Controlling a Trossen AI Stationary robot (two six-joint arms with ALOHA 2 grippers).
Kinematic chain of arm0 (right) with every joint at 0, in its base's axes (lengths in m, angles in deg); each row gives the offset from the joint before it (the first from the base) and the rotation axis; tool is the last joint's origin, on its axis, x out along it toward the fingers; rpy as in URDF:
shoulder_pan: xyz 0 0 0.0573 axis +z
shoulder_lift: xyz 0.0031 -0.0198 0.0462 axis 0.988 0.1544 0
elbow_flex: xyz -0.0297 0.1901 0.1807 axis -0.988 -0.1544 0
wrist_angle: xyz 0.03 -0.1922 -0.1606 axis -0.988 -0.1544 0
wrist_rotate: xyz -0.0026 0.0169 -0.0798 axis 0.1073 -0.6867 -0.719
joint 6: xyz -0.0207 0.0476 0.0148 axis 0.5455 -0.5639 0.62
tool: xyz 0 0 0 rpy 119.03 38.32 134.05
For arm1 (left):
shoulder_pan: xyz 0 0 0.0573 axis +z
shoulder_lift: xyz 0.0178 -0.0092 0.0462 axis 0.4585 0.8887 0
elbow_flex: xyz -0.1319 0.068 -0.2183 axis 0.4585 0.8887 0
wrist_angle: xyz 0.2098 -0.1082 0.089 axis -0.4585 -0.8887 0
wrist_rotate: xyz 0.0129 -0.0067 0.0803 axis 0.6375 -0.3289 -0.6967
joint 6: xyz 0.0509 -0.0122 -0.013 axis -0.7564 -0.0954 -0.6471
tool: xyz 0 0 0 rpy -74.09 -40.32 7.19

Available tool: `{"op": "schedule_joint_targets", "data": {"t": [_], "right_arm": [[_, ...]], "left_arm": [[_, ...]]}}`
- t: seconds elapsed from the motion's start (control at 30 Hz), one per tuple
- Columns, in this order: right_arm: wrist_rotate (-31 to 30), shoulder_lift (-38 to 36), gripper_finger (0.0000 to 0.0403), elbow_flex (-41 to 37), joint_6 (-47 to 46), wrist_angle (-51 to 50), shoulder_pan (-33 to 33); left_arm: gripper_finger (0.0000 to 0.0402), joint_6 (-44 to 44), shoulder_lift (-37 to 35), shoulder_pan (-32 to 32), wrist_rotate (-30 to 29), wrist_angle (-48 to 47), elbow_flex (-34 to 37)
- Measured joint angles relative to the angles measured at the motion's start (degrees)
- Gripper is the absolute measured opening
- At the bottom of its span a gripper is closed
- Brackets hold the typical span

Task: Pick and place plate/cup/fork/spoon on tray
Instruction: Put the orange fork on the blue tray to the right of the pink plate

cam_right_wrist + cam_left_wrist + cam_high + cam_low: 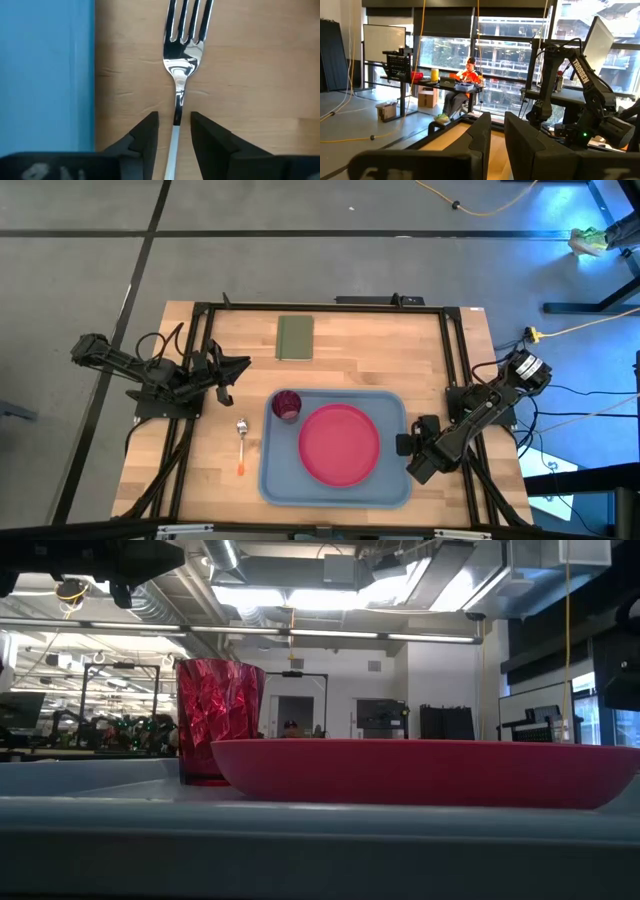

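Observation:
The light-blue tray (268,476) lies mid-table. The pink-red plate (340,443) rests flat on it, and the dark red cup (287,405) stands upright in its far left corner; both also show in the low view, the plate (420,772) and the cup (220,720). The spoon (242,442) lies on the wood left of the tray. The fork (182,45) lies flat on the wood beside the tray's right rim (47,75). My right gripper (175,131) points down over it, open, one finger on each side of the fork's thin neck without touching. My left gripper (497,145) waits at the left, slightly open and empty.
A small olive-green pad (295,337) lies at the table's far side. Black frame rails run along the table's left, right and far edges. Bare wood shows between the tray and the pad. A person sits at a desk far off in the room (465,85).

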Motion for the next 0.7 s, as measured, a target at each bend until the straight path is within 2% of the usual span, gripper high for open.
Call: {"op": "schedule_joint_targets", "data": {"t": [0.37,0.6,0.7], "right_arm": [[-0.47,-0.03,0.0067,-0.02,1.01,0.20,-0.21],[-0.50,-0.01,0.0014,-0.09,0.87,-0.49,-0.24],[-0.48,-0.01,0.0009,-0.10,0.87,-0.63,-0.23]], "left_arm": [[0.0047,-0.01,0.00,-0.02,0.00,0.00,0.00],[0.0047,-0.02,0.00,-0.02,0.00,0.00,0.00],[0.0047,-0.01,0.00,-0.02,0.00,0.02,-0.01]]}}
